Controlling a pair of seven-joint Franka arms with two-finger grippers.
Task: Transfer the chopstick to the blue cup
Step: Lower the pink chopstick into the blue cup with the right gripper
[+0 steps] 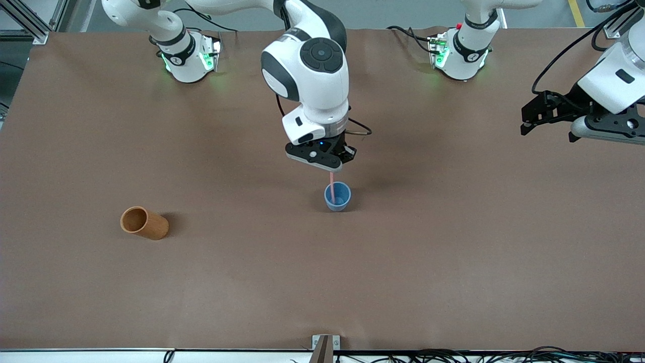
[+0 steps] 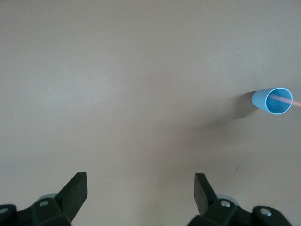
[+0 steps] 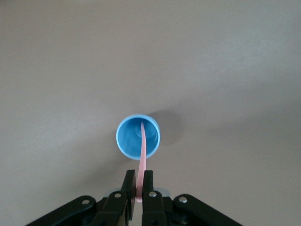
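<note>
Pink in colour, the chopstick (image 1: pixel 331 184) stood nearly upright with its lower end inside the blue cup (image 1: pixel 337 197) near the middle of the brown tabletop (image 1: pixel 453 242). Its upper end was pinched between the fingers of the right gripper (image 3: pixel 139 190), which hung directly over the cup. At the left arm's end of the tabletop the left gripper (image 2: pixel 140 188) waited in the air, fingers spread wide and holding nothing. An orange-brown cup (image 1: pixel 144 223) stood upright toward the right arm's end, well apart from the blue cup.
</note>
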